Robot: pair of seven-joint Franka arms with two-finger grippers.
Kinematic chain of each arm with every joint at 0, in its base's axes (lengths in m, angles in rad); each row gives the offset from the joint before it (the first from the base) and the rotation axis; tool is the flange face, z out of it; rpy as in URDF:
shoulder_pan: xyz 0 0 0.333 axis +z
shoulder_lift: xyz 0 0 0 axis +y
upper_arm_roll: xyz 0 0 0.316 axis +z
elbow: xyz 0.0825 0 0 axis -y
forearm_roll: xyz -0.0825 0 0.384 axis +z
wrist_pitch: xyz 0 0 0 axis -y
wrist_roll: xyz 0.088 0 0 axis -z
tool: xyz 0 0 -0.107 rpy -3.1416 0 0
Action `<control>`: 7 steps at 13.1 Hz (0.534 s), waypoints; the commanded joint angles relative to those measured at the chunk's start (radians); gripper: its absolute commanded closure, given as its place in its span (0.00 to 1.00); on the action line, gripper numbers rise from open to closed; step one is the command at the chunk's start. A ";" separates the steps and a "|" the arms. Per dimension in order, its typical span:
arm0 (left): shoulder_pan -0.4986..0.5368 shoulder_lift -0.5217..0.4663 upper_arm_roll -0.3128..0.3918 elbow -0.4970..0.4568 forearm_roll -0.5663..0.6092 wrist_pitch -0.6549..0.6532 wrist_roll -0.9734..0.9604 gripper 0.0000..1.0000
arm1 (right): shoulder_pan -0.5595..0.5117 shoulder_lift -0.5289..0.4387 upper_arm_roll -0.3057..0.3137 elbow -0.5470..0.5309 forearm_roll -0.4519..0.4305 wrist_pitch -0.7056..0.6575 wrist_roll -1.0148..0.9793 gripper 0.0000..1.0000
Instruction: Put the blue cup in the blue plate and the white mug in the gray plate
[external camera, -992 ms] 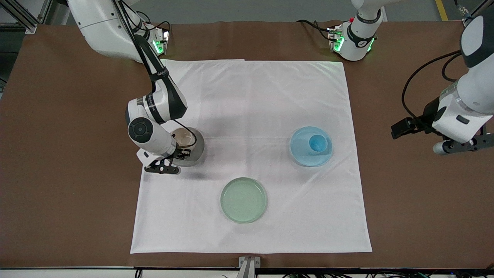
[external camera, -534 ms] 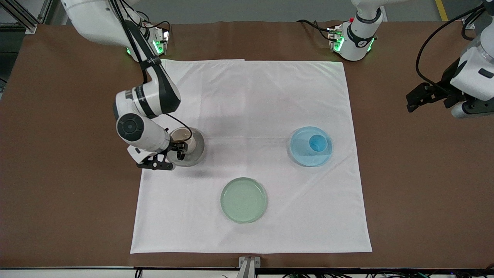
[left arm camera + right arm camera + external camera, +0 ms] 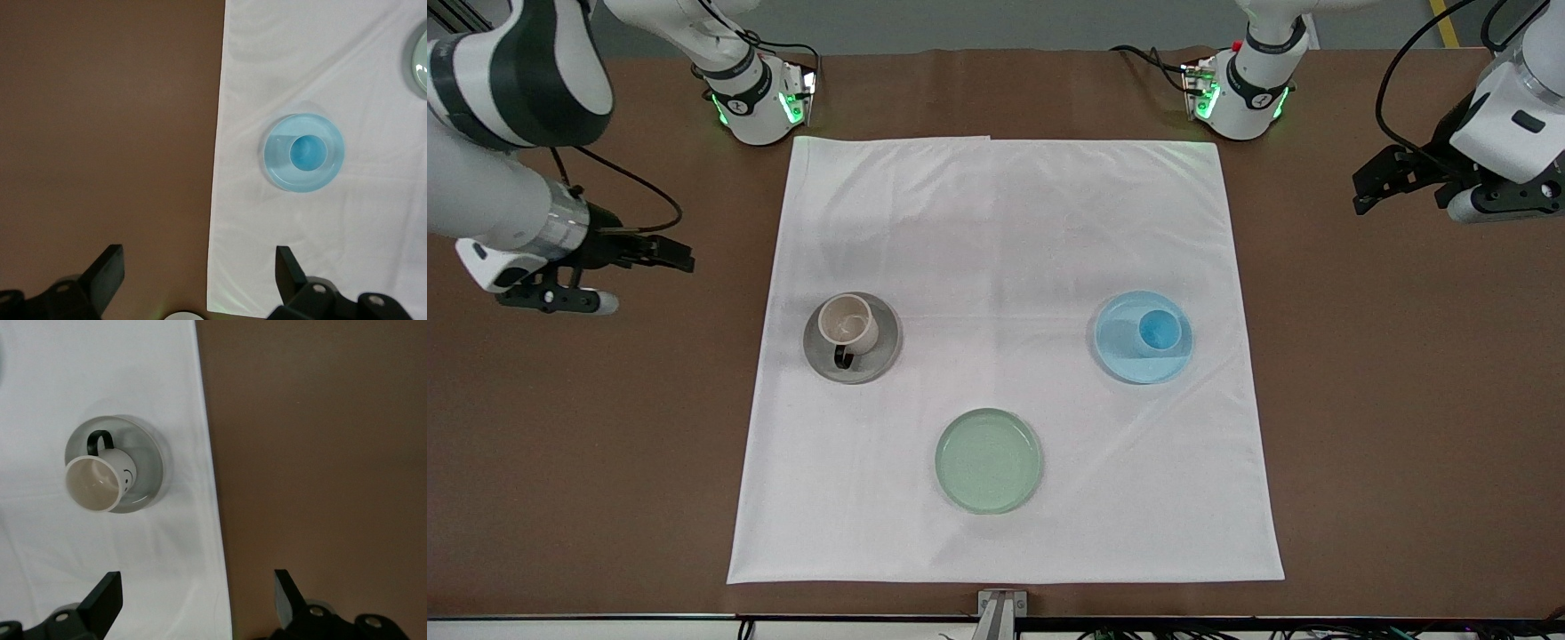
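Front view: the white cloth (image 3: pixel 1005 356) covered the middle of the brown table (image 3: pixel 1405 444), with bare brown strips at both arms' ends; the mug (image 3: pixel 848 325) stood upright in the gray plate (image 3: pixel 852 339), toward the right arm's end of the cloth, handle turned toward the front camera; the plate lay near that cloth edge but fully on the cloth; the cup (image 3: pixel 1160 331) stood upright in the blue plate (image 3: pixel 1144 337), off-centre, toward the left arm's end, the plate well inside the cloth edge; the green plate (image 3: pixel 989 460) lay bare, nearer the camera than both, roughly between them; the three plates were well apart, with open cloth between; the right gripper (image 3: pixel 663 253) hung over bare table at the right arm's end, clear of the cloth; the left gripper (image 3: pixel 1374 187) hung over bare table at the left arm's end, likewise clear.

Left wrist view: the left gripper (image 3: pixel 199 270) had its fingers spread wide, nothing between them; it was over the cloth's edge; cup (image 3: pixel 307 151) sat in blue plate (image 3: pixel 277 160), a strip of cloth between plate and cloth edge; a sliver of green plate (image 3: pixel 420 60) showed at the frame edge.

Right wrist view: right gripper (image 3: pixel 197 595) fingers wide apart and empty, straddling the cloth edge; mug (image 3: pixel 99 480) in gray plate (image 3: pixel 147 463), near the cloth edge; bare table beside it.
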 commanded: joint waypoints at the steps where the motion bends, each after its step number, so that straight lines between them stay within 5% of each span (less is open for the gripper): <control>1: 0.002 -0.027 0.008 -0.020 -0.014 0.011 0.014 0.00 | -0.044 -0.037 0.019 -0.041 -0.039 0.025 -0.035 0.00; 7: 0.000 -0.029 0.007 -0.019 -0.017 0.010 0.019 0.00 | -0.110 -0.057 0.018 -0.014 -0.067 0.047 -0.116 0.00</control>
